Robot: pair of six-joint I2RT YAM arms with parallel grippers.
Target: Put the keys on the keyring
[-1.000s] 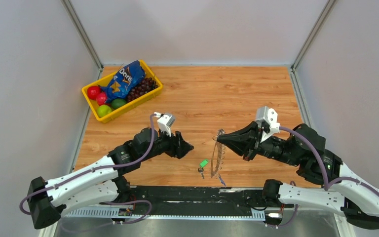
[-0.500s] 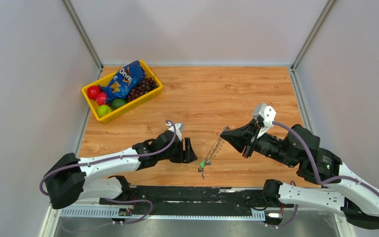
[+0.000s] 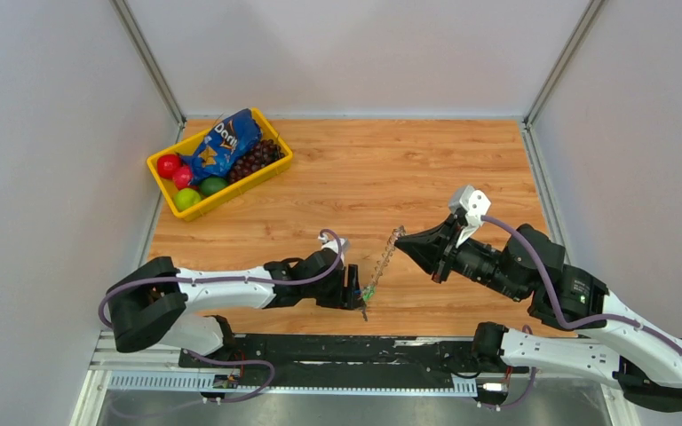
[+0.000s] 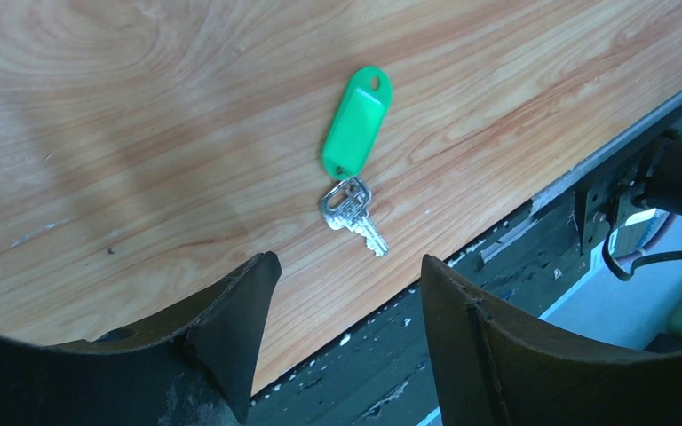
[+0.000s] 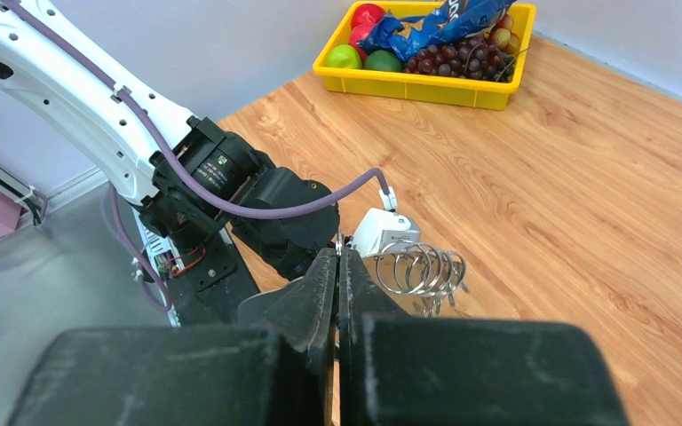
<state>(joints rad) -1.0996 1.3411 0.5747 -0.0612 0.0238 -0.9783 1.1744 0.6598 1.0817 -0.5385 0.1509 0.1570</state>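
1. The keys (image 4: 352,209) lie flat on the wooden table (image 3: 408,169), close to its near edge. Their green tag (image 4: 356,124) points away from the blades. Nothing touches them.
2. The left gripper (image 4: 348,260) hangs low just short of the bunch, jaws spread, with the keys lying ahead of the gap. Judgement: it is lined up for a pinch, and the spread gives margin on so small a target.
3. The keyring (image 3: 384,259) is off the table and tilted, just beyond the keys. From above, its lower end comes near the green tag. Whether they touch, I cannot tell.
4. The right gripper (image 5: 337,262) has its fingers pressed together on the keyring's rim, and the coils jut out past the tips. Judgement: it holds the hoop up and steady so the other arm can bring the keys to it.
5. The yellow basket (image 3: 234,186) of fruit and a snack bag sits at the far left, well apart from the work and playing no part in it.
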